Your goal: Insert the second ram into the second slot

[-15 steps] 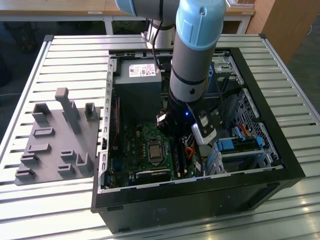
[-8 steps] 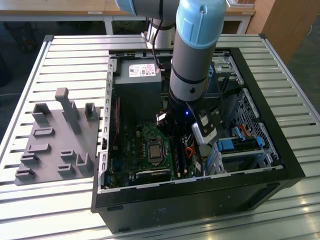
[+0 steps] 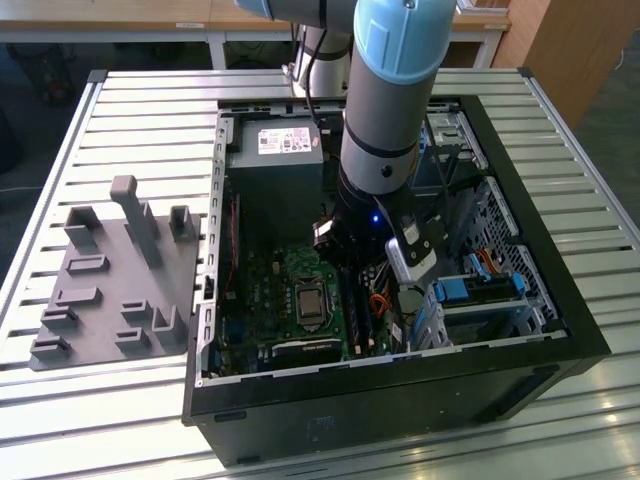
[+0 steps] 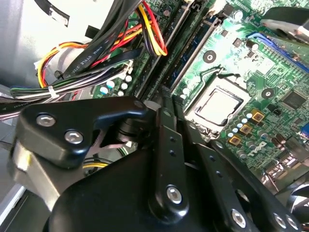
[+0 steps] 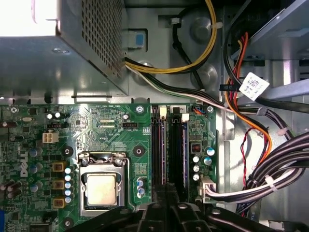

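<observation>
The open computer case (image 3: 520,330) lies on the slatted table, and my arm (image 3: 385,140) reaches down into it. On the green motherboard (image 5: 106,125), the memory slots (image 5: 170,150) run beside the processor socket (image 5: 102,186). A thin blue strip, the second ram (image 5: 185,150), stands on edge in one slot, also seen in the second wrist view (image 4: 200,41). My gripper (image 5: 167,193) hangs low over the near end of the slots, its fingers (image 4: 166,130) drawn together. I cannot tell whether anything is pinched between them.
Bundles of black, yellow, orange and red cables (image 5: 251,145) lie beside the slots. The grey power supply (image 3: 275,150) fills the case's far corner and blue drive brackets (image 3: 480,290) sit at the exterior view's right. A grey parts fixture (image 3: 110,280) stands on the table outside the case.
</observation>
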Action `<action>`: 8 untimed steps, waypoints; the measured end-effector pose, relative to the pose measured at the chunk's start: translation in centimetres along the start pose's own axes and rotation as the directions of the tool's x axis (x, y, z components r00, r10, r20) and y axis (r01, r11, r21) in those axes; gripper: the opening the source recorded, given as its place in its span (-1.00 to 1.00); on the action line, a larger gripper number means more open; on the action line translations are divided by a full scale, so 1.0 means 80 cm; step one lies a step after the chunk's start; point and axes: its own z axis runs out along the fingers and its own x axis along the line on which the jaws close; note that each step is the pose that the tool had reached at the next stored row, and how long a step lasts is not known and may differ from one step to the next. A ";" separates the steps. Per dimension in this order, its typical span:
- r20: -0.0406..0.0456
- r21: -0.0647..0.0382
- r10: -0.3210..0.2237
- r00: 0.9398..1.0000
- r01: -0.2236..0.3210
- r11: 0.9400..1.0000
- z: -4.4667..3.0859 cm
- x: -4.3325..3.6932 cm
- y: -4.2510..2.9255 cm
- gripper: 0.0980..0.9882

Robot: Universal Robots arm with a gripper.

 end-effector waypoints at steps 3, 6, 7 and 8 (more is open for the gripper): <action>0.000 0.000 0.000 1.000 0.000 1.000 -0.0002 0.000 0.0000 -0.98; 0.000 0.000 0.000 1.000 0.000 1.000 0.0002 0.000 -0.0001 -0.98; 0.000 0.000 0.000 1.000 0.000 1.000 0.0010 0.000 0.0000 -0.98; 0.000 0.000 0.000 1.000 0.000 1.000 0.0020 0.000 -0.0001 -0.98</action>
